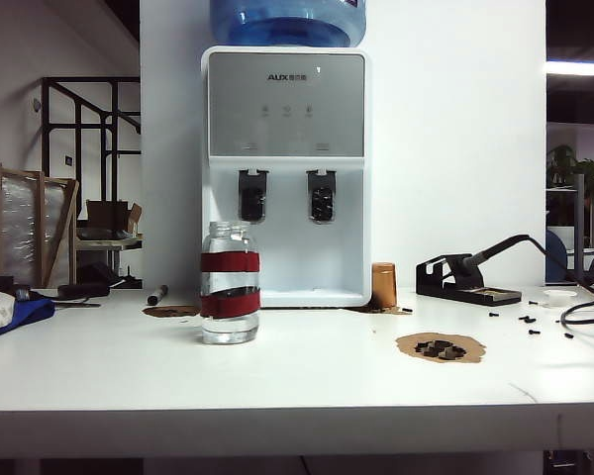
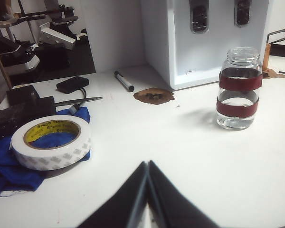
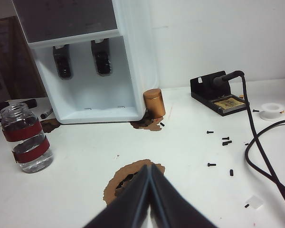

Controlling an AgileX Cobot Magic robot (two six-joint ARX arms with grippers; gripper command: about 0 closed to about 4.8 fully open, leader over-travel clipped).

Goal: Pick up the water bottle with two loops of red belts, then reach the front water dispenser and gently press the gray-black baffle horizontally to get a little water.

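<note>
On bench, water bottle (image 1: 230, 285) at 7 o'clock of water dispenser (image 1: 287, 168), untouched; left hand (image 2: 148, 167), right hand (image 3: 151, 171) closed, empty; everything left.

My water bottle (image 1: 230, 282), clear with two red bands, stands upright lower left of the water dispenser (image 1: 286, 173), below its gray-black baffle (image 1: 252, 194).

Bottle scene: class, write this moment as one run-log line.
bottle: upright on table, before dispenser, untouched | left gripper: shut, empty, short of bottle | right gripper: shut, empty | baffle: unpressed
</note>
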